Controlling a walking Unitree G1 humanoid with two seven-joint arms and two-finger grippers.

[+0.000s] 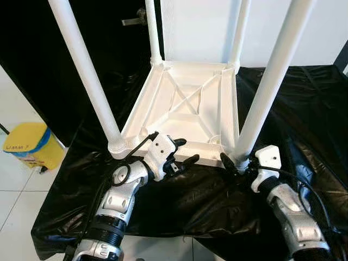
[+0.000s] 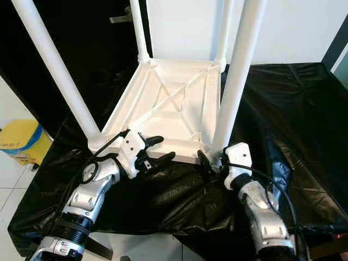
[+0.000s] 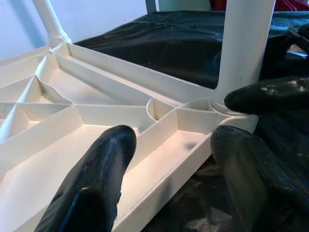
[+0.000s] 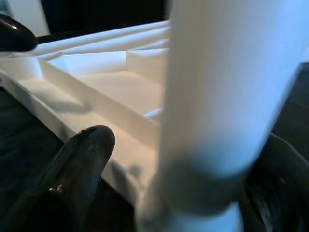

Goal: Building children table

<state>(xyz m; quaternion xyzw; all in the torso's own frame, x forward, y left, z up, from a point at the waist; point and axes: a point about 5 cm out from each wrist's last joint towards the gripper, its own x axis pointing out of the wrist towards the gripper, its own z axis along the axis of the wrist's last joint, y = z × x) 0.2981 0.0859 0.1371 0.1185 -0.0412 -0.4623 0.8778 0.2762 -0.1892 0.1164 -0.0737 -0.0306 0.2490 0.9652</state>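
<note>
A white plastic children's table (image 1: 190, 103) lies upside down on a surface draped in black sheeting (image 1: 304, 109), its four tubular legs pointing up, and you have both end effectors at its near edge. Your left end effector (image 1: 182, 155) sits with its black fingers spread, one above the ribbed underside and one outside the rim, so the near rim (image 3: 164, 176) runs between them without being pinched. Your right end effector (image 1: 232, 163) straddles the base of the near right leg (image 1: 266, 92); its fingers stand apart on either side of the tube, and the wrist view leaves it unclear whether they touch it. Just beyond your left end effector, on its outer side, rises the near left leg (image 1: 87, 76); the two far legs stand well past both. A yellow bin (image 1: 30, 144) sits on the floor, well off to your left arm's side.

Expect the piece to be light and stiff: thin moulded walls braced by cross ribs (image 1: 185, 103), hollow-looking legs. The smooth, glossy plastic will likely slip under a loose pinch, and the round legs give poor purchase against twisting. Your better holds look to be the straight rim walls and the ribs just inside them, where flat faces meet the fingers squarely. Take a leg low, at its socket collar (image 3: 227, 106), rather than high, where leverage could rock or tip the whole frame on the slick sheeting.
</note>
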